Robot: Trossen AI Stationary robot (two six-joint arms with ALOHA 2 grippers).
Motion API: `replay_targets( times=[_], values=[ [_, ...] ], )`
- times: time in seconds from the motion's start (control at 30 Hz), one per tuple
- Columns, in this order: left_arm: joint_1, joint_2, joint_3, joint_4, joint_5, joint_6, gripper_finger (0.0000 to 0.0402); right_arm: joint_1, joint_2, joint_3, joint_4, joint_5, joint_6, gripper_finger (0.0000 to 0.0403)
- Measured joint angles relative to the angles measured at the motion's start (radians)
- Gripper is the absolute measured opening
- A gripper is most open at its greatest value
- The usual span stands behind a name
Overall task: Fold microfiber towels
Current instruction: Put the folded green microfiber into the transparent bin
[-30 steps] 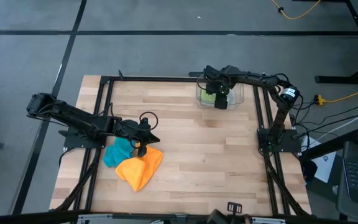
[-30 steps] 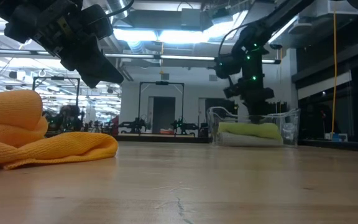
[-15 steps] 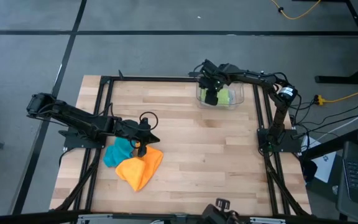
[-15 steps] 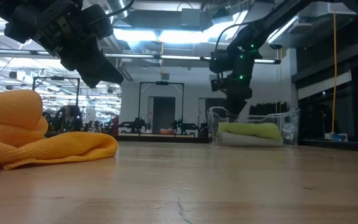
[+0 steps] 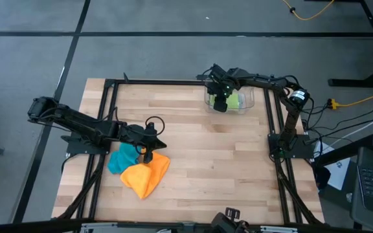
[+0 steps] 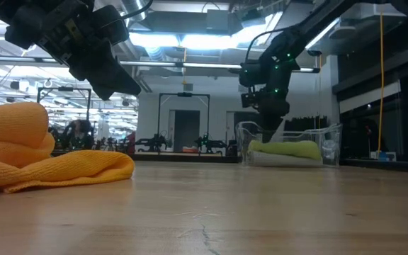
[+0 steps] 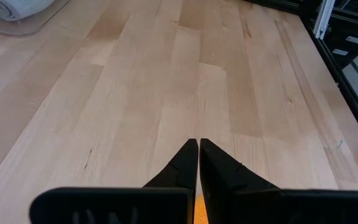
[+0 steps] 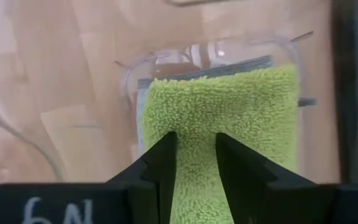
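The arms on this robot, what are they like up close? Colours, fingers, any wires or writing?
Both arms are dark, slim and jointed. The left gripper ends in two black, wedge-shaped fingers tapering to points. The right gripper has the same black fingers, with pale handwritten marks on its body. A black cable loops above the left arm's wrist, green lights glow on the right arm, and cables trail by its base.

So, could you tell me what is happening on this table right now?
The robot is folding microfiber towels. The right hand hangs over the clear plastic bin at the far side of the table, its fingers apart above a folded lime green towel that lies in the bin on top of a grey one. It is not gripping the towel. The left hand is shut and waits above the orange towel and the teal towel, which lie crumpled together near the front left.
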State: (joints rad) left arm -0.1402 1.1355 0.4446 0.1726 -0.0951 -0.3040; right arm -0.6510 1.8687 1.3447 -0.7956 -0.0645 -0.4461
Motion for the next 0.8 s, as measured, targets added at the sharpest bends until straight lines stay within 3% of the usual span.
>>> replay_targets(
  times=[0.17,0.8],
  values=[
    [0.0,0.0,0.0,0.0,0.0,0.0,0.0009,0.0,0.0,-0.02,0.01,-0.045,0.001,0.0117],
    [0.0,0.0,0.0,0.0,0.0,0.0,0.0009,0.001,0.002,-0.028,0.002,-0.042,-0.003,0.0117]
  ],
)
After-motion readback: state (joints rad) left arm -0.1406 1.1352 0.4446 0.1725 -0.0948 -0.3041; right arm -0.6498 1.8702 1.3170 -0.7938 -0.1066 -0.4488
